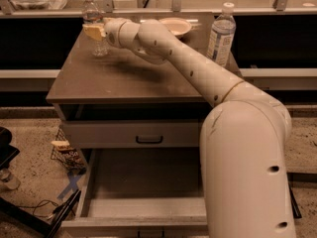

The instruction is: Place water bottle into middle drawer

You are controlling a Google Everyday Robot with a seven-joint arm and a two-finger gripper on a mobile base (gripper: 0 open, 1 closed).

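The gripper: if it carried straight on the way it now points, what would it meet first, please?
The water bottle, most likely: the gripper points at its lower half on the cabinet top; whether they touch is unclear.

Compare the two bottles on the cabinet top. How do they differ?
The water bottle is smaller, with a thin dark band; the taller bottle has a big label. The water bottle stands back left, at the gripper; the taller bottle stands back right. Both are upright, white-capped.

Spotted tool [94, 31] at water bottle [91, 11], back-left corner of surface [124, 78]. Noted taller labelled bottle [221, 33] back-right, bowl [175, 27] between the two. Found middle drawer [143, 182] pulled open at bottom, beneath shut drawer front [109, 133].
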